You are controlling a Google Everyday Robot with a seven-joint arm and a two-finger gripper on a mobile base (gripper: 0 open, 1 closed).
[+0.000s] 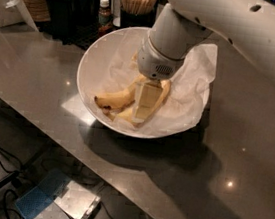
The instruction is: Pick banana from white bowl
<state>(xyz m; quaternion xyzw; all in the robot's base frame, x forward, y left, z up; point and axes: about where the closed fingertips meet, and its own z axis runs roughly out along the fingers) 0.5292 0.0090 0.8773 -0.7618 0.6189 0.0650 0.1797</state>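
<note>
In the camera view, the hand reaches down into the white bowl, which stands on the counter. It sits right over the banana, which lies on crumpled paper near the bowl's middle. Whether the hand is clenched or released cannot be told. A curved second banana lies just beside the first, nearer the bowl's rim.

My gripper sits down in the wide glossy white round bowl resting on the polished grey counter near black condiment holders.
</note>
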